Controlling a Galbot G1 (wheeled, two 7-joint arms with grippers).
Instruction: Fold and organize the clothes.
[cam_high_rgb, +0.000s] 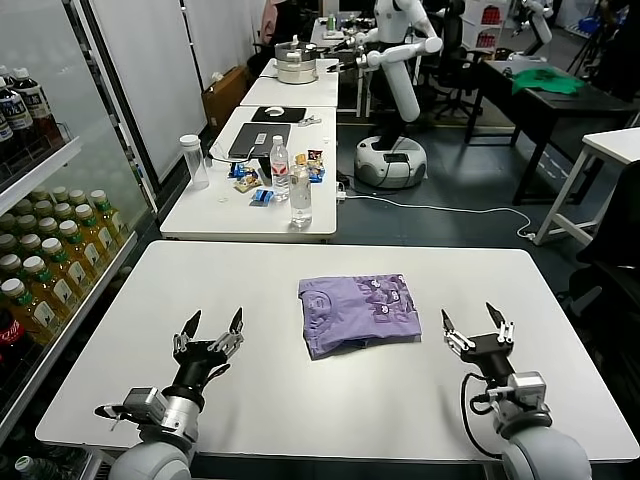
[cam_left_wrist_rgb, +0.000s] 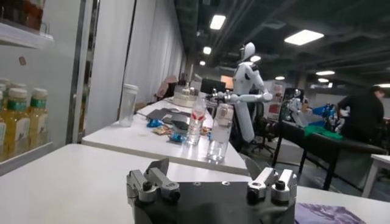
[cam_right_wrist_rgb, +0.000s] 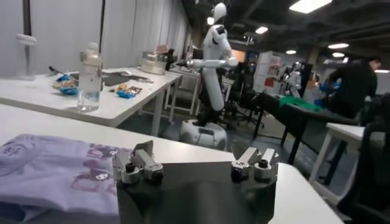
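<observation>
The shirt (cam_high_rgb: 360, 312) lies folded mid-worktop (cam_high_rgb: 250, 400), long axis side to side, between both arms; the right tool (cam_high_rgb: 478, 323), released, looks nearer than the left tool (cam_high_rgb: 211, 329), also released.

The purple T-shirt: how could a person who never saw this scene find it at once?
Look at the white table nearest the robot. The T-shirt lies folded near its middle, between the two open end effectors, left and right. It is the only thing lying there: lavender fabric with small dark purple prints.
</observation>
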